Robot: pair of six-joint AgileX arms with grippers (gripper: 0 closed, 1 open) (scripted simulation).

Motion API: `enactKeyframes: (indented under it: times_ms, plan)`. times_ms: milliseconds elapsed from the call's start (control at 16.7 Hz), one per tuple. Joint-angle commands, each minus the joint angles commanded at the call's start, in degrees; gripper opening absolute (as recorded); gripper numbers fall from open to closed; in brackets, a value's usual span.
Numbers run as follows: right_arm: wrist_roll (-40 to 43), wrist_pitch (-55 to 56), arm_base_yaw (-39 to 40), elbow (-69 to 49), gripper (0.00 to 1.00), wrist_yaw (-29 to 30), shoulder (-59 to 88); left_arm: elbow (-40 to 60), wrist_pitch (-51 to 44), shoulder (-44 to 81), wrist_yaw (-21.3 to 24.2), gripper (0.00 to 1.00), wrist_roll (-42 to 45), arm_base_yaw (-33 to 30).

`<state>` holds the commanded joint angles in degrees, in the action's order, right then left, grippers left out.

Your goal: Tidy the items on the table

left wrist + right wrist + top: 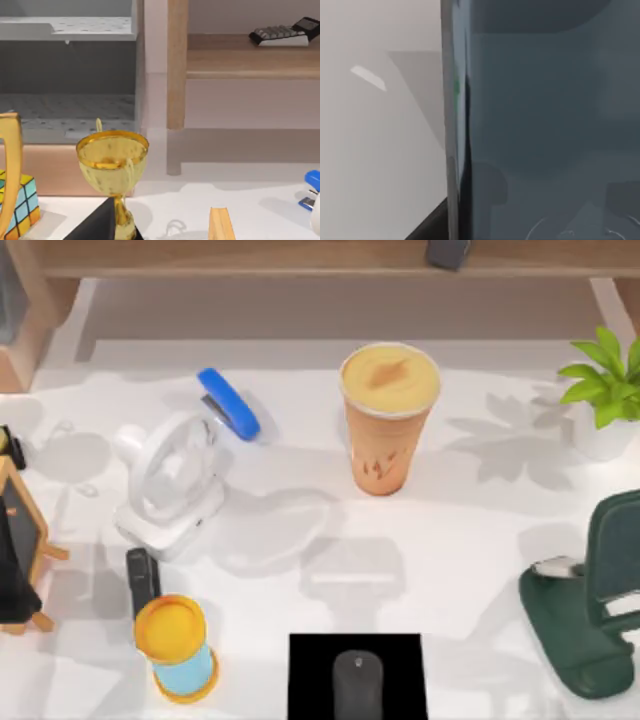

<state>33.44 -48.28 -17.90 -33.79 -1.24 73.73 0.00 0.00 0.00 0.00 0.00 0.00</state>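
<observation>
**Cup mid-worktop, no arm committed**

Tall orange paper drink cup with yellow-orange lid (pixel 388 420) stands upright at centre of the white worktop (pixel 480 540), roughly midway between the sides. Small dark grey mouse (pixel 358 685) lies on a black mat (pixel 310 675) at the near edge, long axis near-to-far. Jaws' state: cannot tell, either arm.

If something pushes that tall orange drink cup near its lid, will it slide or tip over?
The orange drink cup would probably tip: it stands tall and narrows toward its base. Its smooth sides may be slippery. The yellow-orange lid looks wider than the base, so it is likely top-heavy.
</observation>
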Motion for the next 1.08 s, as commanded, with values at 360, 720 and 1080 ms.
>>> enactKeyframes:
  times_ms: [360, 720, 1080]
  plan:
    - [-0.81, -0.08, 0.32, -0.59, 0.00, 0.71, -0.79, 0.00, 0.00, 0.00, 0.00, 1.00, 0.00, 0.00]
    - [-14.13, 1.71, 13.73, -4.20, 0.00, 15.40, -16.53, 0.00, 0.00, 0.00, 0.00, 1.00, 0.00, 0.00]
    - [-35.35, 5.17, 43.68, -1.32, 0.00, 32.41, -39.25, 0.00, 0.00, 0.00, 0.00, 1.00, 0.00, 0.00]
